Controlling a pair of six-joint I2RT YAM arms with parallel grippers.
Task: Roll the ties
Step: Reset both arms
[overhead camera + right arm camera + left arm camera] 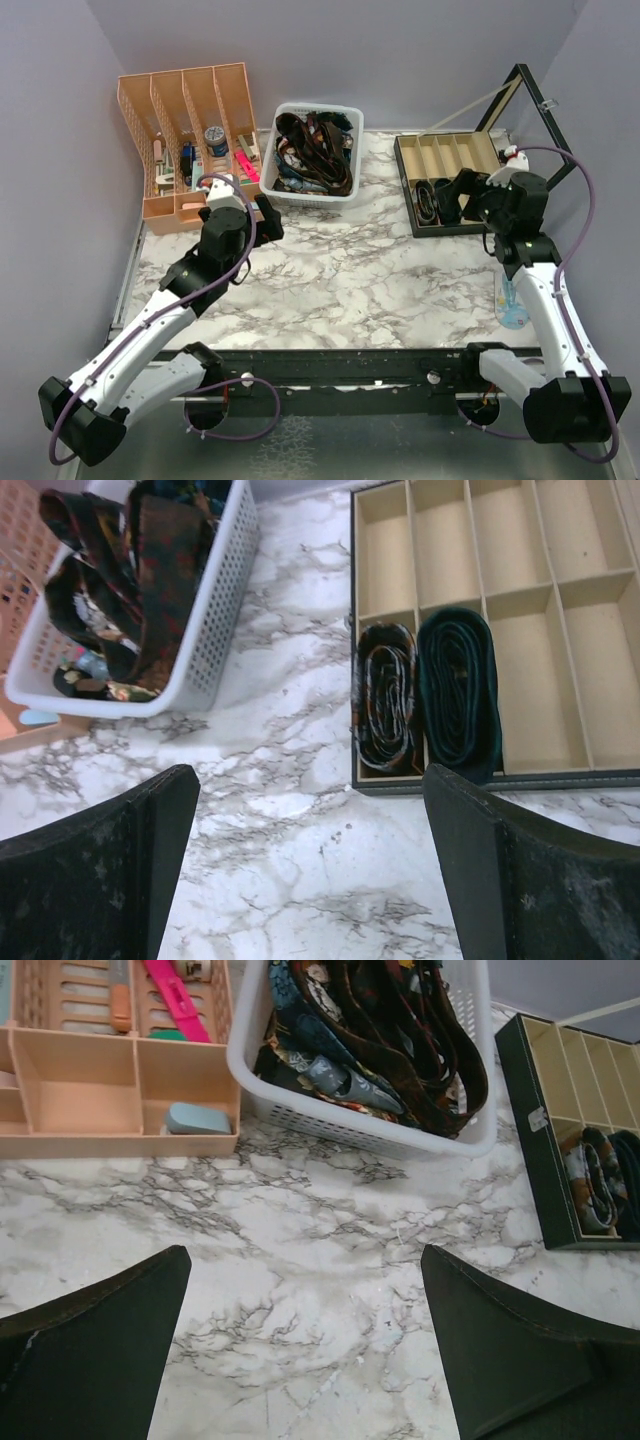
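A rolled dark teal tie (458, 690) lies in a front compartment of the black divider box (480, 780), next to a rolled patterned tie (388, 705). Both rolls also show in the left wrist view (600, 1185). Several loose patterned ties (315, 150) are piled in the white basket (285, 185); the pile shows in the left wrist view (385, 1030). My right gripper (310, 870) is open and empty above the marble just in front of the box; from above it (455, 197) hovers at the box's near edge. My left gripper (305, 1350) (265, 215) is open and empty over bare marble, left of the basket.
An orange desk organizer (185, 125) with small items stands at the back left, touching the basket's side. The box's lid (525, 100) stands open at the back right. A small blue item (511, 305) lies by the right arm. Purple cables loop along both arms.
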